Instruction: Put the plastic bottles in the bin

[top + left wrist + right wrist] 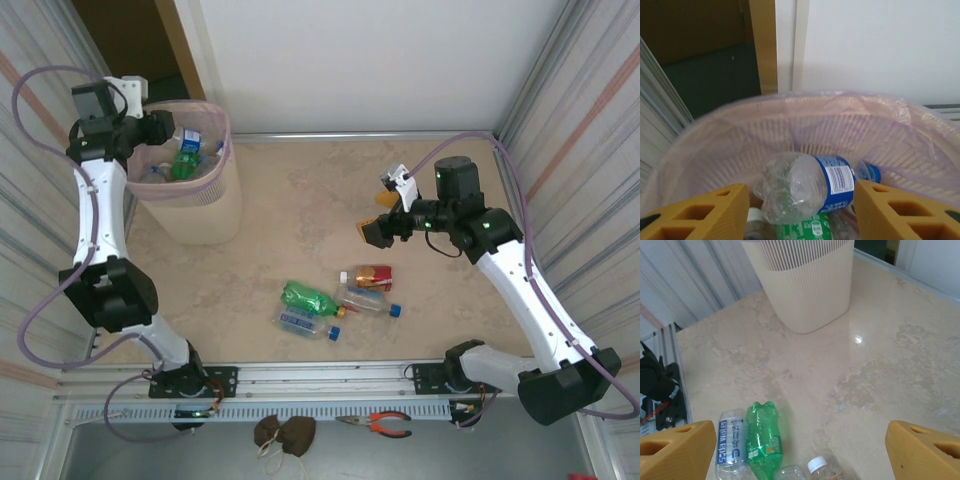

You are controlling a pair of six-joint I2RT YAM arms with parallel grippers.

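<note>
The pale pink bin stands at the far left with several plastic bottles inside. My left gripper hangs over its rim. In the left wrist view this gripper is open above the bin's ribbed wall, with a clear blue-labelled bottle lying on a green-labelled one below. My right gripper is open and empty above mid-table. On the table lie a green bottle, a clear blue-labelled bottle, a clear blue-capped bottle and a red-labelled bottle.
In the right wrist view my open gripper looks down on the green bottle, the "soda water" bottle and a white-capped bottle, with the bin beyond. Pliers lie on the front ledge. Corrugated walls flank both sides.
</note>
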